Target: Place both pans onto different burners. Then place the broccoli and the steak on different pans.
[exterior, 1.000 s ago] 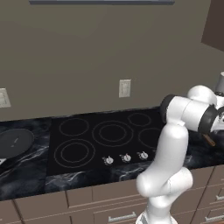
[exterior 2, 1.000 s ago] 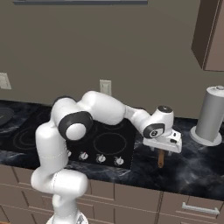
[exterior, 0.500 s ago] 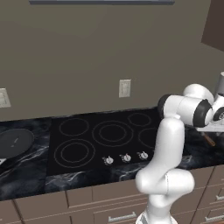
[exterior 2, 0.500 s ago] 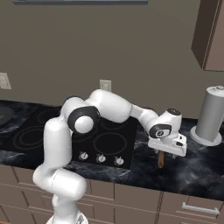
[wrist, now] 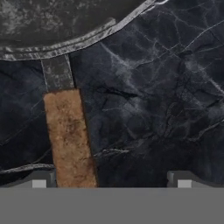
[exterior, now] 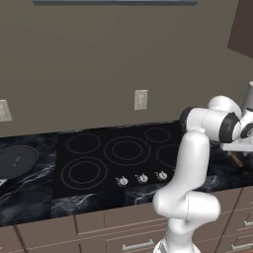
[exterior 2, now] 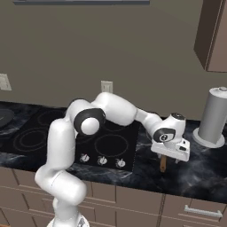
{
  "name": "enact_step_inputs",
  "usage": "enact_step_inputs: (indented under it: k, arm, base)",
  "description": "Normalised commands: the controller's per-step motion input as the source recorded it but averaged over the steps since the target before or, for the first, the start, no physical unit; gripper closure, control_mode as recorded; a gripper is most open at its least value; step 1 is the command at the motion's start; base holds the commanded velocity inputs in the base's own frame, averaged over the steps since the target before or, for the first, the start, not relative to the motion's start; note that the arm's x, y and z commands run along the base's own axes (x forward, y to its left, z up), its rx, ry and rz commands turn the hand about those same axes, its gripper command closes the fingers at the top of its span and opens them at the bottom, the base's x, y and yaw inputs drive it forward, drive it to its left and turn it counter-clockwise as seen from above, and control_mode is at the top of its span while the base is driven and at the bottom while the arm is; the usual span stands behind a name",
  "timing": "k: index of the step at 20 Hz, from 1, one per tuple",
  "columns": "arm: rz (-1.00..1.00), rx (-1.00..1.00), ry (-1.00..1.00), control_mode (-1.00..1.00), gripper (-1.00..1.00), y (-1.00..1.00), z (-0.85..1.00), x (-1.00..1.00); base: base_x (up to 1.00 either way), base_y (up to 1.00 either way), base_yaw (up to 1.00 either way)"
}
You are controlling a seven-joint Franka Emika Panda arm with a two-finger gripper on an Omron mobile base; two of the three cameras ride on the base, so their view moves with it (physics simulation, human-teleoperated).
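**A:** Your gripper (wrist: pixel 111 179) hangs spread wide and empty over the dark marble tabletop (wrist: pixel 153 96), right of the cooktop (exterior: pixel 118 153). In the hand view the speckled pan (wrist: pixel 57 22) sits at the top, and its wooden handle (wrist: pixel 70 138) runs down toward the left finger (wrist: pixel 39 179).

**B:** So what could go wrong for you here?

**A:** The handle lies off to the left, not centred between the fingers. If you drop straight down, I judge the left finger could land on top of the wood or just beside it, and closing would then nudge the handle aside or pinch only its edge.

**B:** And if the grip does take?

**A:** You would be holding a long handle far from the pan's weight, so the pan may sag or twist in the fingers as you lift it toward a burner (exterior: pixel 127 149). A tilted pan could scrape the tabletop or catch the knobs (exterior: pixel 142 178) on the way over.

**B:** Anything else to mind?

**A:** The black pan (exterior: pixel 15 161) waits on the far left of the tabletop, well apart from you. The grey canister (exterior 2: pixel 213 116) stands near your hand, so a wide swing might clip it.
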Motion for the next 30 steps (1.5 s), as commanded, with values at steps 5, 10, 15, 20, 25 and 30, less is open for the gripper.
enact_step_inputs:
  k: [5, 10, 15, 20, 25, 30]
  arm:
    - [0.0, 0.0, 0.0, -1.0, -1.0, 0.06, -0.26, 0.0]
    - [0.0, 0.0, 0.0, -1.0, -1.0, 0.05, -0.07, 0.0]
    - [0.0, 0.0, 0.0, -1.0, -1.0, 0.01, -0.07, 0.0]
    - [0.0, 0.0, 0.0, -1.0, 1.0, 0.0, -0.02, 0.0]
    - [0.0, 0.0, 0.0, -1.0, 1.0, 0.0, 0.0, 0.0]
    - [0.02, -0.01, -0.04, -1.0, 1.0, 0.14, 0.31, -0.07]
  base:
    - [0.0, 0.0, 0.0]
    - [0.0, 0.0, 0.0]
    - [0.0, 0.0, 0.0]
    - [0.0, 0.0, 0.0]
    - [0.0, 0.0, 0.0]
    - [0.0, 0.0, 0.0]
